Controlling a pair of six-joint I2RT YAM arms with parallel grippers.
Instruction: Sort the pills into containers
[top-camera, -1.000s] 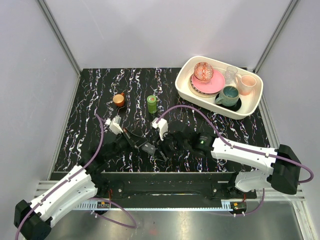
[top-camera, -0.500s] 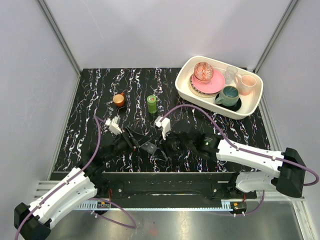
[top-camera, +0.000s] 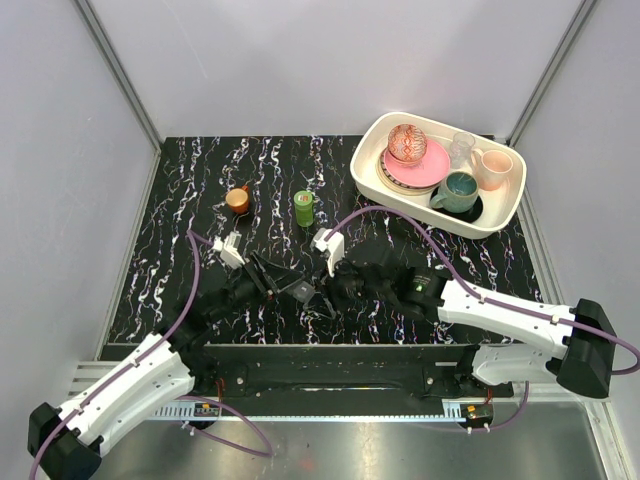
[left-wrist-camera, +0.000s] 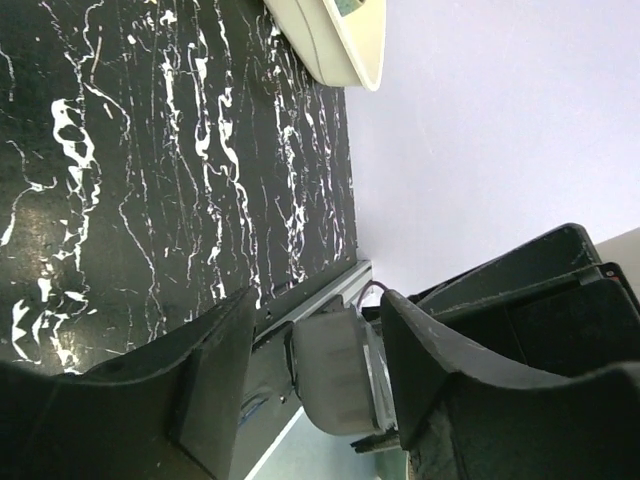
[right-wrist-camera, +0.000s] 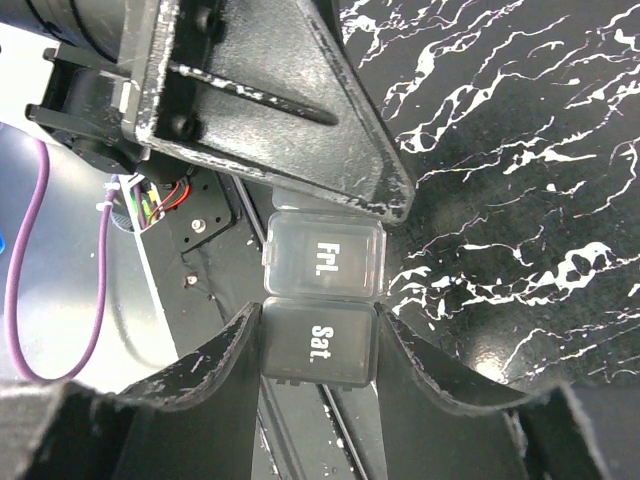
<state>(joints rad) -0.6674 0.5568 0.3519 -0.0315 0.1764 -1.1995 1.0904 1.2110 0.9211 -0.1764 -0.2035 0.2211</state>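
**Top view.** Locate the pill box (top-camera: 300, 291) just inside the near edge of the table (top-camera: 180, 200), about midway along it. Find the left gripper (top-camera: 278, 283) on one side of it and the right gripper (top-camera: 322, 296) on the other. Compare with one second back: left jaws then pinched shut at the box, now spread apart. Right jaws unchanged. Note the green bottle (top-camera: 303, 208) and the orange cup (top-camera: 237, 199) well apart from the box, towards the far edge. Note also the white tray (top-camera: 358, 170) of crockery in the far right corner. No loose pills to be made out from this height.

**Left wrist view.** Read the left jaws as standing wide. Observe both fingers (left-wrist-camera: 215, 370) flanking the pale end of the box, with a clear gap on one side. Possibly light contact on the other side; cannot tell for certain from this angle.

**Right wrist view.** Confirm a closed hold by the right gripper, with fingers (right-wrist-camera: 215, 400) pressed on either side of the compartment marked "Sat.". Find "Fri." next to it, projecting towards a finger of the left gripper. Both visible lids down, contents hidden beneath them.

**Consequence.** Treat the box as carried by the right gripper alone. Judge the left gripper as closing around the free end of the box, to grip it next. Regard the sorting itself as most likely not yet begun.
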